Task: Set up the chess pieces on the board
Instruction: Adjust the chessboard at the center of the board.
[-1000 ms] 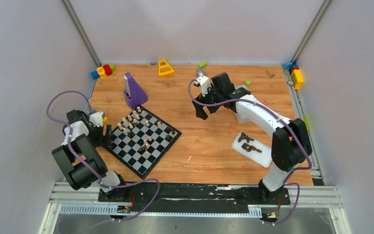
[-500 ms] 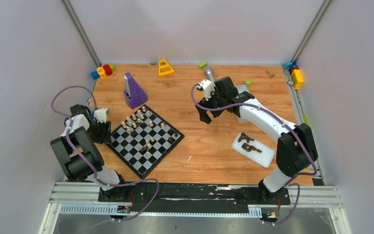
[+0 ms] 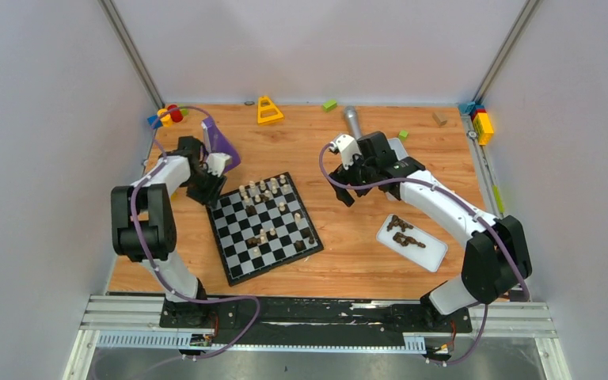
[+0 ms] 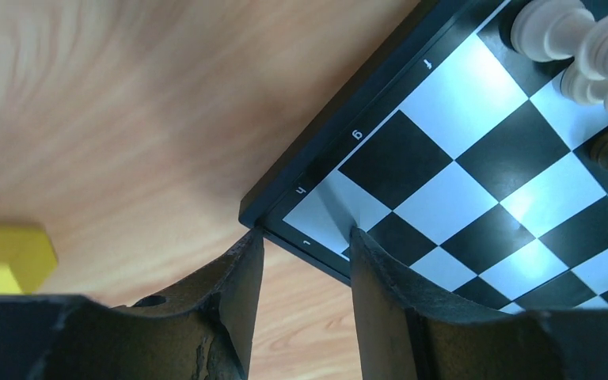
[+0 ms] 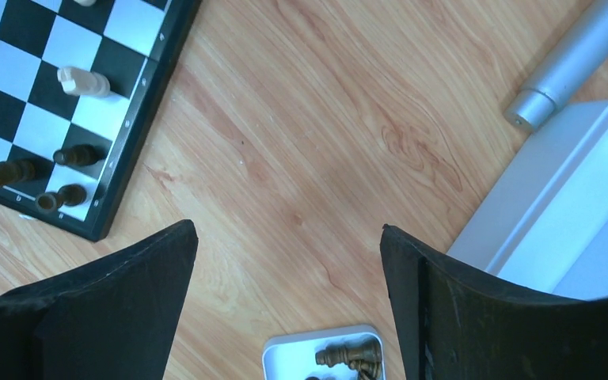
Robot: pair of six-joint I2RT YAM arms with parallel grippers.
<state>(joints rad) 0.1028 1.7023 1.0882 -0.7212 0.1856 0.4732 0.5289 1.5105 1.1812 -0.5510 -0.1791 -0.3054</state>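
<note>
Left jaws pinching board (image 4: 451, 158) corner

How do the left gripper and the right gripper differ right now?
The left gripper has its jaws closed on a corner of the board; the right gripper holds nothing, jaws wide apart. The left sits low at the board's edge; the right hangs over the wooden table between board and white tray. Both have black jaws.

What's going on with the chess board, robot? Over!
Left gripper pinching the board corner. Right gripper open, empty. Dark chess pieces lying in white tray. Purple block close behind left gripper.
</note>
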